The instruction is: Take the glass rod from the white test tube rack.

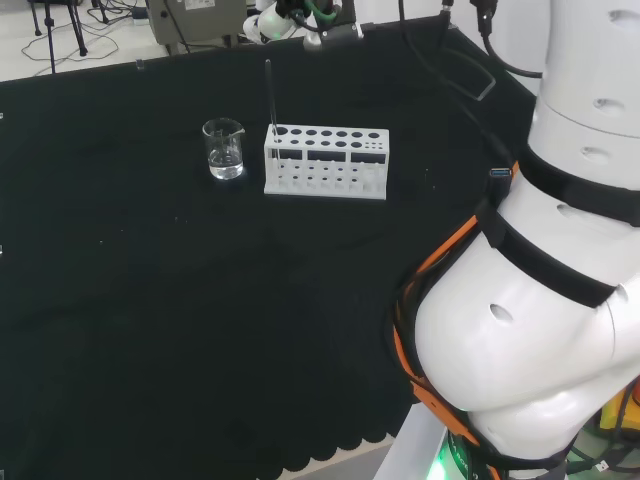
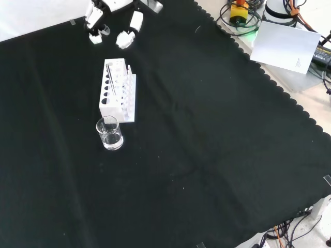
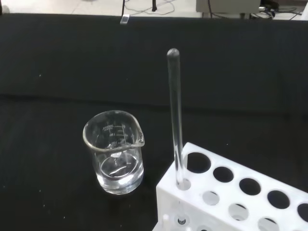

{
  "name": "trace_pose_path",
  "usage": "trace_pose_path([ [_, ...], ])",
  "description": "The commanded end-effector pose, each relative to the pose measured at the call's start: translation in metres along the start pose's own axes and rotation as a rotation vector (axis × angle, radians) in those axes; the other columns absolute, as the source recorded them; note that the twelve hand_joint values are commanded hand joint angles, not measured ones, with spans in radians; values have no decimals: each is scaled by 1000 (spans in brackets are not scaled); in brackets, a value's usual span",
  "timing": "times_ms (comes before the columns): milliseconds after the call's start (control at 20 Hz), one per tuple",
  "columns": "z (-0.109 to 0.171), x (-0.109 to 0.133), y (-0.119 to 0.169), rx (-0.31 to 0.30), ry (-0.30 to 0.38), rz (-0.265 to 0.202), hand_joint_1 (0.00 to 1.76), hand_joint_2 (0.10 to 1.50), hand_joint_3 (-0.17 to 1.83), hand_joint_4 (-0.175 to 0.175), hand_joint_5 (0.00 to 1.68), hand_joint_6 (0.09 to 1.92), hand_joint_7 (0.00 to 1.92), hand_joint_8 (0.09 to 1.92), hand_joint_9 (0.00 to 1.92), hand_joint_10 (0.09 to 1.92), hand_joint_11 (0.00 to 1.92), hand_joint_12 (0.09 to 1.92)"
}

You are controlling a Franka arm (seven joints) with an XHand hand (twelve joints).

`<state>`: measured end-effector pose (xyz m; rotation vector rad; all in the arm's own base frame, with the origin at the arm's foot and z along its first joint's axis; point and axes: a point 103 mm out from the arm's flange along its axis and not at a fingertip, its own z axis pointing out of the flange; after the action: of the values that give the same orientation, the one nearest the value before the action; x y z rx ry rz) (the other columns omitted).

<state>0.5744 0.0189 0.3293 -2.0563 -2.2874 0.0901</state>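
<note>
Glass beaker with a little clear liquid sits left in head view, just beside the white test tube rack; the glass rod stands upright in the rack's end hole nearest it. My hand hangs beyond the rack's far end in front view, fingers relaxed, empty. I'd pinch the rod high and lift straight up, so the rack doesn't tip.

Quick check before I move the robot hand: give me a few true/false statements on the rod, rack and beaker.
1. The rod stands upright in an end hole of the rack. True.
2. The robot hand is holding the rod. False: it hangs apart from the rack, holding nothing.
3. The beaker lies on its side. False: it stands upright.
4. The beaker stands beside the rack's rod end. True.
5. Several rods fill the rack. False: one rod; the other holes are empty.
</note>
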Motion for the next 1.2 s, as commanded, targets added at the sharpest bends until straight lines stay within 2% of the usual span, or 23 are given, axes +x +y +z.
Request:
trace_pose_path([
  [50,17,4,11,22,8,-25,733,848,561,-175,437,1014,845,1060,1121,1029,862,1314],
  [550,45,2,29,63,16,-39,736,846,569,-175,418,1012,839,1066,1157,994,879,1303],
  [1200,75,-19,34,113,25,-27,751,840,572,-175,436,1010,881,1070,1285,1029,878,1309],
])
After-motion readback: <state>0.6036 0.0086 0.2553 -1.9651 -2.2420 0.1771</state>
